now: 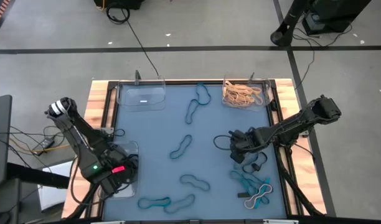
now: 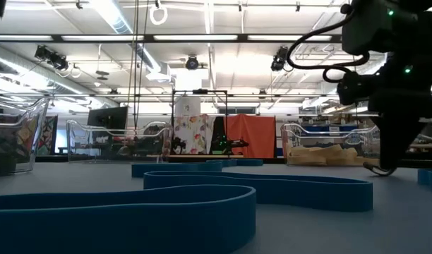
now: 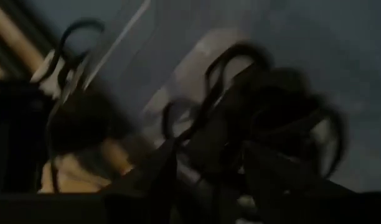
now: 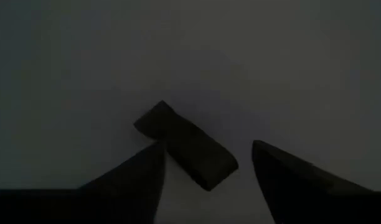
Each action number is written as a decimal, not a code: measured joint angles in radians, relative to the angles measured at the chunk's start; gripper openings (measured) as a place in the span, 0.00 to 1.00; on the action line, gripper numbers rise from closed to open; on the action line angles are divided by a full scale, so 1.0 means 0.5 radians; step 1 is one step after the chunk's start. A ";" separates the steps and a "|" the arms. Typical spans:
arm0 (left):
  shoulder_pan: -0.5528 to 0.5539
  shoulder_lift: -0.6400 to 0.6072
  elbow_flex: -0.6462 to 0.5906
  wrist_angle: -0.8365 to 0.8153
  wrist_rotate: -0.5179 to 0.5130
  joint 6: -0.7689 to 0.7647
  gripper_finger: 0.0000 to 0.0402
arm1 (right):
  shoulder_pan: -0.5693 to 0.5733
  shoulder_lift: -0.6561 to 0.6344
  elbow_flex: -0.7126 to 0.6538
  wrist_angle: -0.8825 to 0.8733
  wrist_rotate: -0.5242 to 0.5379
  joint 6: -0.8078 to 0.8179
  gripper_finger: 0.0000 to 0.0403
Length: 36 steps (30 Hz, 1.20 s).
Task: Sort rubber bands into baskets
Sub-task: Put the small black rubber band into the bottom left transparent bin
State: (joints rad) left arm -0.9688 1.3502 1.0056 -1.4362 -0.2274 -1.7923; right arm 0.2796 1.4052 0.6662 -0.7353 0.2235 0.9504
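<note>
Teal rubber bands (image 1: 181, 147) lie scattered flat on the blue mat. The far right basket (image 1: 245, 93) holds tan bands, and the far left basket (image 1: 141, 97) holds none that I can see. My left gripper (image 1: 125, 173) hangs open, pointing down, over the near left basket (image 1: 129, 149). Black bands (image 3: 240, 81) lie in that basket below the fingers. My right gripper (image 1: 240, 152) stands open low over the mat's right side. A short dark strip (image 4: 184, 152) lies flat between its fingers. Bare mat lies just beside it. My right gripper has one fingertip (image 4: 154, 152) right against the dark strip's side, with the fingers pointing down from above. I cannot tell whether it touches. The strip lies flat on the mat.
Near the right front corner lies a tangle of teal bands (image 1: 248, 182) and a pale band (image 1: 259, 198). More teal bands lie at the front edge (image 1: 154, 202). Wooden rails (image 1: 97, 99) frame the mat, and cables run off the table's left side.
</note>
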 joint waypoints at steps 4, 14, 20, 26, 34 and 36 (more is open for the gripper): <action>0.000 0.000 0.119 0.007 -0.326 0.004 0.44 | -0.016 0.000 0.000 0.028 0.014 -0.002 0.49; -0.004 0.035 0.192 0.358 -1.065 0.263 0.43 | 0.130 0.000 -0.001 0.066 0.002 0.185 0.16; 0.007 0.076 0.192 0.523 -1.342 0.435 0.43 | 0.244 0.000 -0.001 0.176 0.117 0.181 0.03; 0.050 0.081 0.192 0.796 -1.625 0.660 0.43 | 0.326 0.000 -0.002 0.567 0.403 0.019 0.03; 0.156 0.229 0.192 1.299 -1.980 1.209 0.43 | 0.379 0.000 -0.002 1.392 0.796 -0.515 0.03; 0.198 0.275 0.192 1.413 -1.979 1.375 0.43 | 0.379 0.000 -0.002 1.531 0.862 -0.649 0.03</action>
State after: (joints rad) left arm -0.8699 1.4878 1.1015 -0.7297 -1.2168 -1.1047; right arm 0.4690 1.4052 0.6655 0.0300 0.6545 0.6258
